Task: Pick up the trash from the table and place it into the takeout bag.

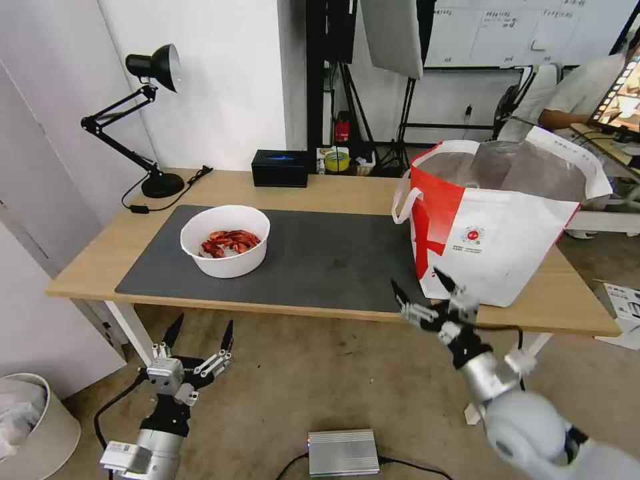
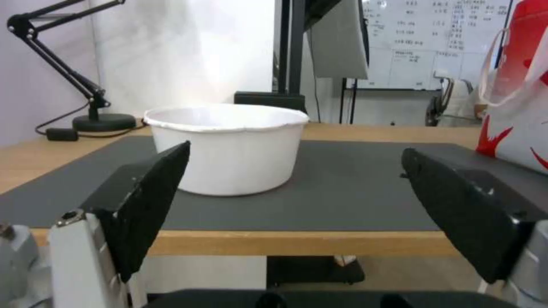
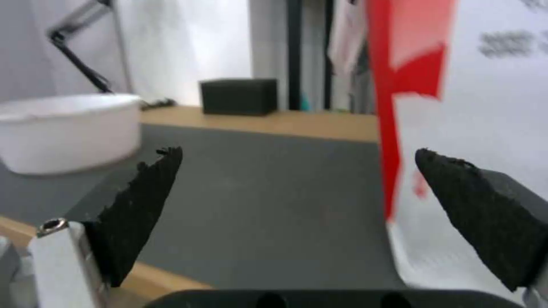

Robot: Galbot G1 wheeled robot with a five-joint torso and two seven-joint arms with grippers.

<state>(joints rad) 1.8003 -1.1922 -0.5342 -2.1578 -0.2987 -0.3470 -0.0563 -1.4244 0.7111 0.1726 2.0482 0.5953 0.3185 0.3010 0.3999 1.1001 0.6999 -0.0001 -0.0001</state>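
One bowl (image 1: pixel 226 249) btwn lamp (image 1: pixel 151 120) & bag (image 1: pixel 497 227).

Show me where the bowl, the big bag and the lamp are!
bowl (image 1: pixel 230 265): head view, front wall.
takeout bag (image 1: pixel 493 247): head view, white front panel.
lamp (image 1: pixel 163 185): head view, round base.

Silver arms, black-fingered left claw (image 1: pixel 200 331) and right claw (image 1: pixel 419 283)

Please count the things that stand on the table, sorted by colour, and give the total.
White: 2, the bowl with crayfish shells and the takeout bag (white with a red side panel)
Black: 2, the desk lamp and the black box
Dark grey: 1, the mat
Total: 5
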